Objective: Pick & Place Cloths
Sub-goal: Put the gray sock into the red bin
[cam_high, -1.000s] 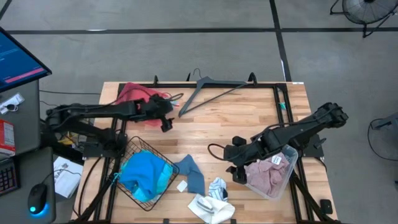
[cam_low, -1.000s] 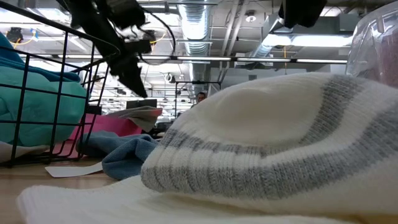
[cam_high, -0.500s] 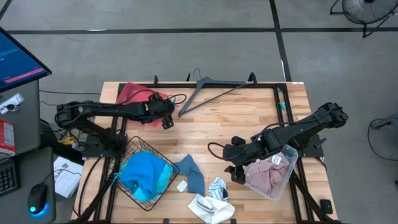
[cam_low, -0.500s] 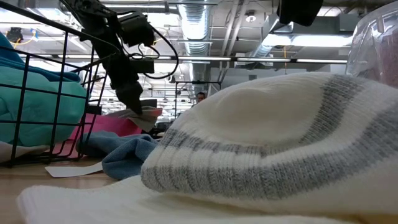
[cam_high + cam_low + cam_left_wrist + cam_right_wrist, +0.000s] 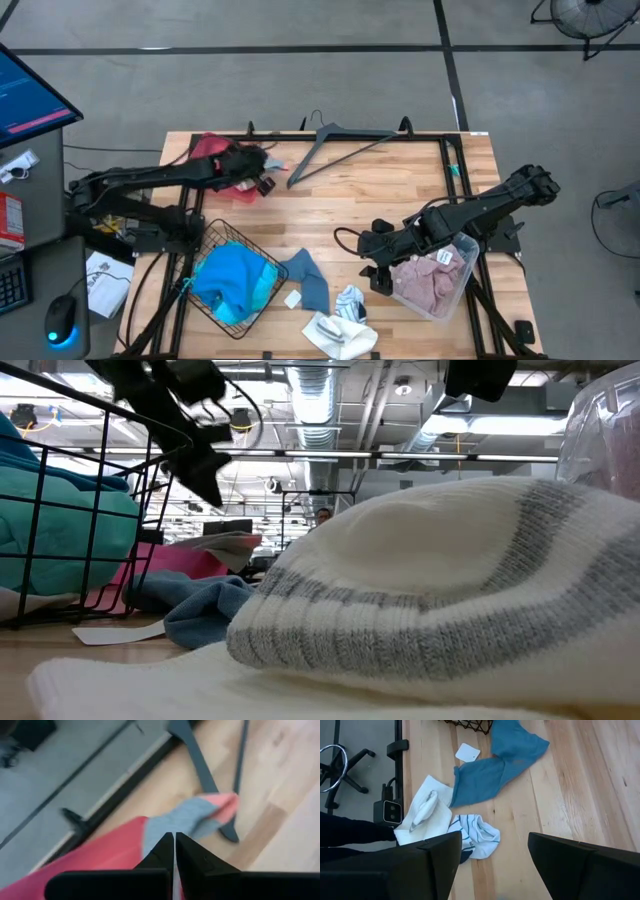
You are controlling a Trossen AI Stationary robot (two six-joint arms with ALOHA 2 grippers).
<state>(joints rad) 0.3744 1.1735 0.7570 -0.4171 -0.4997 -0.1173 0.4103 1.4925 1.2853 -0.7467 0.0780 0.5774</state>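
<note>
The left end effector is pinching shut on a grey sock with a coral tip, lifting it just above the red cloth at the table's far left corner. The left wrist view is showing the two dark fingers pressed together over the grey fabric, the coral tip trailing toward the grey hanger; the high view is hiding the sock almost wholly under the arm.

The right end effector is hanging with its fingers spread and nothing between them, well apart from the red cloth, beside a clear bin holding the pale pink checked cloth.

Near the table's front edge, the turquoise cloth is lying in a black wire basket, with the blue-grey cloth, a striped cloth and the white cloth beside it. The low view is being filled by a white knit with grey stripes, its ribbing plain there only.
</note>
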